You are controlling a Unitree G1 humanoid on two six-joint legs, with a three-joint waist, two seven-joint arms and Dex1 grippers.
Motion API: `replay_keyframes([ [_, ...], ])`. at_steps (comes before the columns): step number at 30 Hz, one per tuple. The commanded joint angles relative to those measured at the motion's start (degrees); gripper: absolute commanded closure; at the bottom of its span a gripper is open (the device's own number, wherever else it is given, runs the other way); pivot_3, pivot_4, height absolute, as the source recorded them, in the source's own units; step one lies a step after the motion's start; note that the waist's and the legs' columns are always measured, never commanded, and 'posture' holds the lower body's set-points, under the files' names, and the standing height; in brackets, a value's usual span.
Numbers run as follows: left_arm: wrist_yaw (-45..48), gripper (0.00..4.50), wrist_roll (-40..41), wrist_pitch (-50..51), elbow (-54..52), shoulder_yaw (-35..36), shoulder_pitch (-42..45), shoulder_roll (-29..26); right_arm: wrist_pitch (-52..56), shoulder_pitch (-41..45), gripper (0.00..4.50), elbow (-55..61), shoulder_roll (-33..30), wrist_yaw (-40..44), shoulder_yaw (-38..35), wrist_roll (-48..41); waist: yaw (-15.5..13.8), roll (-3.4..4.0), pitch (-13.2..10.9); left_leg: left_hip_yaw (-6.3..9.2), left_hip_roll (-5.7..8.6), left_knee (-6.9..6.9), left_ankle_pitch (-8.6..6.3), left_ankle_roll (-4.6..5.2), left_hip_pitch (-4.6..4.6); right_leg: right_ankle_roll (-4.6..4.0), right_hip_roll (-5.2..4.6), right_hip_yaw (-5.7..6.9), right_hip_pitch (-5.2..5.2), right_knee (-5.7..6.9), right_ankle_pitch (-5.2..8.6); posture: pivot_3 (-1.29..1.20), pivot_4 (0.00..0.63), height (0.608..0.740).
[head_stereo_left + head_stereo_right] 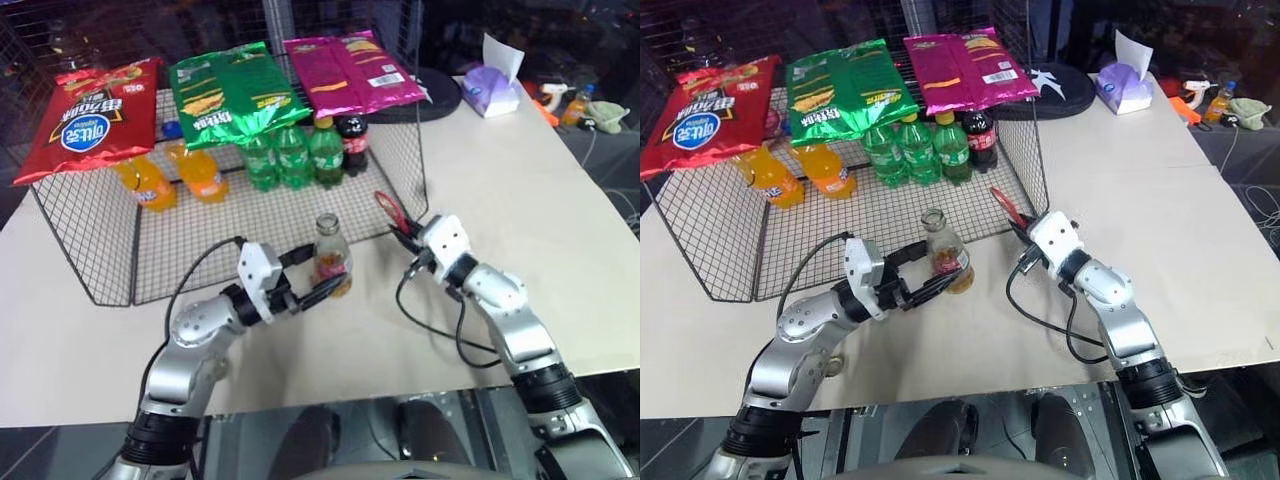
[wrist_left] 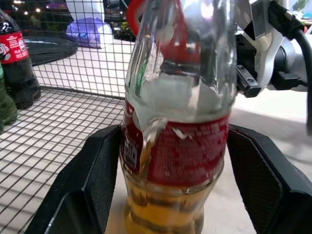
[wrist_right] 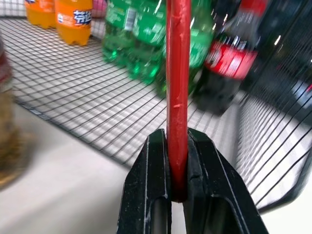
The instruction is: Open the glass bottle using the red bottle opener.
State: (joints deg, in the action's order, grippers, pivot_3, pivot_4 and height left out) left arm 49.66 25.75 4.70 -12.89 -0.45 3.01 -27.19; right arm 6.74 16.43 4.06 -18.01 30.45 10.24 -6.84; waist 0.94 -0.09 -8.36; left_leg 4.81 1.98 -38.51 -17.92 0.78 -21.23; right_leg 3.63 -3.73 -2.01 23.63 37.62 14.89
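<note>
Fingers (image 2: 92,180) of the left gripper (image 1: 310,292) stand spread around the labelled belly of the glass bottle (image 1: 331,257), one black pad at each side, seemingly clasping it so it stays upright and cannot slide on the surface (image 1: 520,200) when the cap is levered. The bottle stands just in front of the wire basket (image 1: 80,240), pale yellow liquid low in it, its mouth turned up; whether a cap sits on it I cannot tell.

On the other arm, the right gripper (image 3: 176,168) has its fingers pressed together on the handle of the red bottle opener (image 3: 176,73), pinching it edge-on so the flat blade runs straight out beyond the tips. In the head views the opener (image 1: 390,211) pokes up and toward the basket, near the bottle's neck but apart from it, to the robot's right.

Inside the basket lie orange soda bottles (image 1: 175,178), green plastic bottles (image 1: 290,155) and a cola bottle (image 1: 352,140), with snack bags (image 1: 230,92) draped over the top. A tissue pack (image 1: 493,88) sits well away on the surface.
</note>
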Motion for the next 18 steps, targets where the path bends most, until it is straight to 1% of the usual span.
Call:
replay_keyframes([
  [1,0.7,1.09,1.0,-0.1,-2.7,1.3,-1.0,-0.9,9.3,-0.3,4.5,4.7,-1.5,2.3,-2.5,-5.0,0.0,0.0,0.0,0.0,0.0,0.0,0.0,0.0,0.0,0.0,0.0,0.0,0.0,0.0,0.0,0.0,0.15,0.74],
  [4,1.0,1.09,1.6,0.2,-3.7,2.0,-2.2,-1.7,20.2,-0.4,4.5,7.9,-2.9,4.2,-3.6,-10.6,0.0,0.0,0.0,0.0,0.01,0.0,0.0,0.01,0.0,0.0,-0.02,0.0,0.0,0.01,0.0,0.0,0.15,0.74],
  [6,1.3,1.09,2.2,0.7,-4.7,2.8,-3.5,-2.6,31.3,-0.5,4.5,11.0,-4.1,6.0,-4.7,-17.5,-0.1,0.0,0.0,0.02,-0.01,0.0,0.0,0.01,-0.01,0.0,-0.03,0.01,0.0,0.0,0.0,0.0,0.15,0.74],
  [7,1.3,1.09,2.5,0.9,-5.3,3.3,-4.6,-3.1,38.3,-0.9,4.5,12.9,-5.1,7.5,-5.4,-22.7,0.0,0.0,0.0,0.02,-0.02,0.0,-0.01,0.01,-0.01,0.0,-0.04,0.01,0.0,-0.01,0.0,0.0,0.15,0.74],
  [9,1.5,1.09,2.7,1.0,-5.8,3.9,-5.9,-3.8,47.8,-1.3,4.5,15.2,-6.3,9.1,-6.6,-29.8,-0.1,0.0,0.0,0.02,-0.04,0.02,-0.01,0.02,-0.01,0.0,-0.24,0.01,0.0,-0.01,0.0,0.0,0.15,0.74],
  [11,1.5,1.09,2.8,1.2,-6.1,5.1,-7.6,-4.3,55.8,-1.2,4.5,16.5,-6.9,8.7,-8.2,-35.2,-0.1,0.0,0.0,0.02,-0.04,0.02,-0.01,0.02,-0.01,0.0,-0.25,0.01,0.0,-0.01,0.0,0.0,0.15,0.74],
  [13,1.0,1.09,3.5,1.6,-6.8,6.8,-9.2,-4.7,60.3,-1.1,4.5,17.1,-7.3,7.4,-9.4,-37.7,-0.1,0.0,0.0,0.01,-0.04,0.02,-0.02,0.03,-0.01,0.0,-0.26,0.0,-0.01,-0.02,0.0,0.0,0.15,0.74],
  [15,0.7,1.09,4.0,1.8,-7.4,7.9,-10.3,-5.0,60.3,-1.2,4.5,17.3,-8.7,6.7,-8.9,-36.6,-0.2,0.0,0.0,0.01,-0.03,0.02,-0.03,0.04,-0.01,0.0,-0.27,0.02,-0.01,-0.01,0.0,0.0,0.15,0.74],
  [17,0.2,1.03,3.9,1.9,-7.8,8.9,-11.4,-4.9,58.5,-1.4,3.61,16.9,-9.5,6.5,-9.1,-35.4,-0.3,0.0,0.0,0.03,0.02,0.01,-0.03,0.05,-0.01,0.0,-0.23,0.08,-0.02,0.0,0.0,0.0,0.15,0.74],
  [18,-0.2,1.03,4.1,2.0,-8.0,9.5,-12.1,-4.9,57.7,-1.4,3.33,16.6,-9.6,6.3,-10.0,-35.3,-0.3,-0.01,0.0,0.03,0.04,0.01,-0.03,0.05,-0.02,0.0,-0.19,0.1,-0.03,-0.01,0.0,0.0,0.15,0.74],
])
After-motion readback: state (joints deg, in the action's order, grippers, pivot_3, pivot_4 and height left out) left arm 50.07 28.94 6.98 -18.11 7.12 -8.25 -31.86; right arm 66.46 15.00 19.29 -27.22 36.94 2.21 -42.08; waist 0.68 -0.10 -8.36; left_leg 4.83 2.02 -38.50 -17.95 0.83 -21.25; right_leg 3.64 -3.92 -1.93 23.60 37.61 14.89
